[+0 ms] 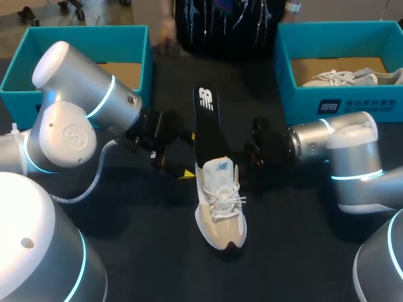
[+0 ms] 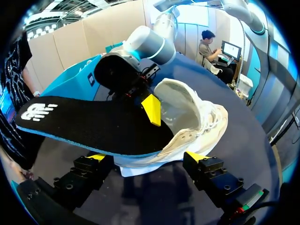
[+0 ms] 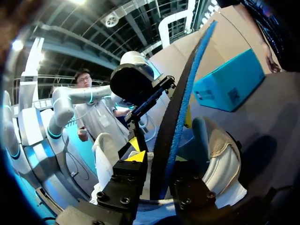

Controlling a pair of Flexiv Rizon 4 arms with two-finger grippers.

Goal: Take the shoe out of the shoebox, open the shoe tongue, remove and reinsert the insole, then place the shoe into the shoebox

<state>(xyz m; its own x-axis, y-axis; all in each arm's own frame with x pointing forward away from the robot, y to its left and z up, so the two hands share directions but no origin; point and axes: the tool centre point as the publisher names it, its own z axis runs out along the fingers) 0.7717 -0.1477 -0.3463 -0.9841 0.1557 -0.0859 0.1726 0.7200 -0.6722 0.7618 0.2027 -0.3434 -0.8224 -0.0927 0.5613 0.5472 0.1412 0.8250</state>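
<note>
**At mid-table: insole standing out of the sneaker**

Nearest me on the black tabletop point(image 1: 138, 251), the beige-and-white lace-up sneaker point(image 1: 220, 204) sat upright on its sole, toe toward me, outside both boxes. At its heel end my two grippers flanked it. My left gripper point(image 1: 181, 165) sat just beside the heel with its yellow-tipped fingers spread wide, gripping nothing. In its wrist view the shoe's heel lay just ahead of them. My right gripper point(image 3: 161, 161) was partly open around the black insole with a blue edge point(image 1: 204, 123), one yellow fingertip point(image 2: 152, 108) by its upper face at the shoe's collar. One end of the insole was tucked inside the shoe, while the rest rose out of the opening and slanted toward the far side. Beyond, two open teal cardboard shoeboxes stood at the far corners. One was the left shoebox point(image 1: 94, 38). The other, the right shoebox point(image 1: 296, 88), held a second pale sneaker point(image 1: 352, 77).
</note>
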